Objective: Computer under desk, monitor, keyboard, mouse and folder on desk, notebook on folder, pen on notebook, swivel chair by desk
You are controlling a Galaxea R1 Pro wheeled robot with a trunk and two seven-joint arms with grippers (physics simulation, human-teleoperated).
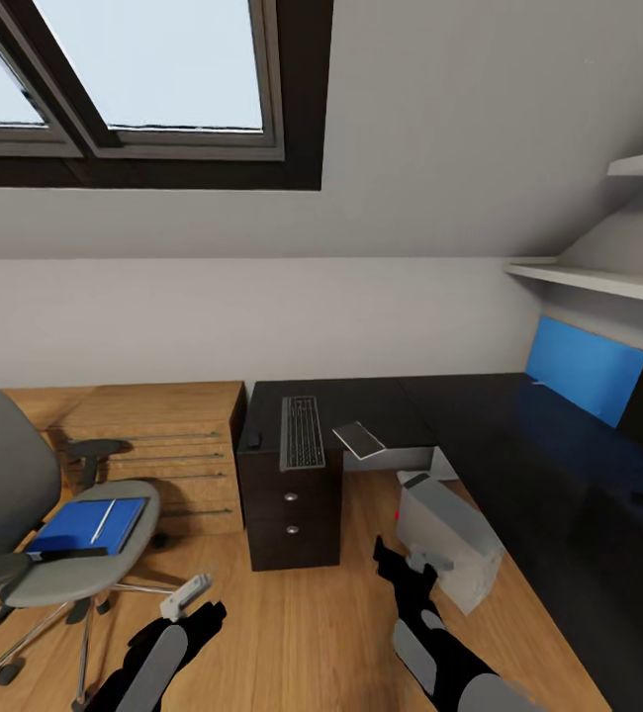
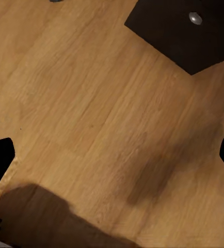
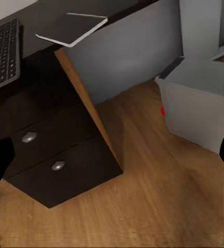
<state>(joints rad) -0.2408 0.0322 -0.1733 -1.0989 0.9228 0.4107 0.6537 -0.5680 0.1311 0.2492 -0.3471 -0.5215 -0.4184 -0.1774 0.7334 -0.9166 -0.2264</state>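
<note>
Folder (image 1: pixel 86 525) on swivel chair (image 1: pixel 84 569) seat, near left, pen (image 1: pixel 109 520) across it. Left gripper (image 1: pixel 189 594) beside chair, spread unclear; right gripper (image 1: pixel 393 556) unclear. Approach low, flat; mind pen.

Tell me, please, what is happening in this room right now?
A two-armed robot faces the desk with nothing held. The left gripper and right gripper hang low over the floor, jaws apart. The keyboard and notebook lie on the desk, the computer stands on the floor beside it, and the folder rests on the swivel chair.
</note>
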